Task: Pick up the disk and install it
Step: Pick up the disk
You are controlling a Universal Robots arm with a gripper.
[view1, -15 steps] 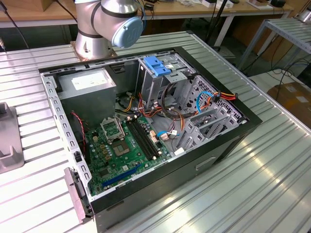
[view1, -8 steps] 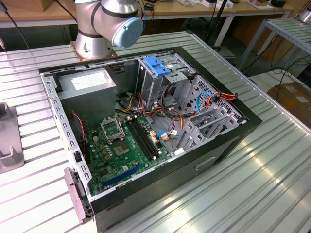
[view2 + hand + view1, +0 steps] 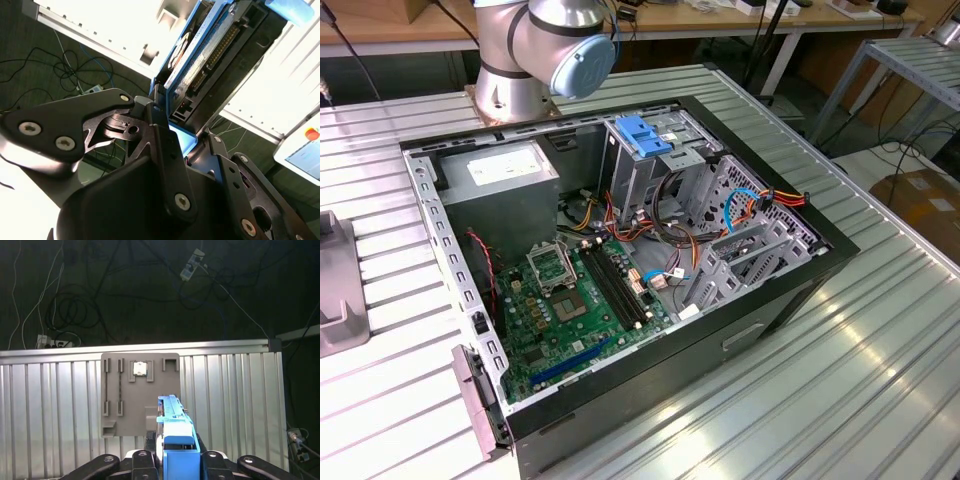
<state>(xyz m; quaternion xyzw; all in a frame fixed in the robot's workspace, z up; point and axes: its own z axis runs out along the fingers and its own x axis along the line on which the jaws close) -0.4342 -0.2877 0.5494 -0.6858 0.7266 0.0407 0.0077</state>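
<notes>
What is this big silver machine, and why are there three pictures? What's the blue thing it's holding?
It is a robot arm, standing on a ribbed metal table. The exterior view comes from a camera off the arm: it shows an open computer case on the table, with a green circuit board inside. The two wrist views come from cameras riding on the arm, near its gripper. The gripper is shut on the disk, a flat metal drive with blue side rails. In the first wrist view a grey plate lies on the table.
</notes>
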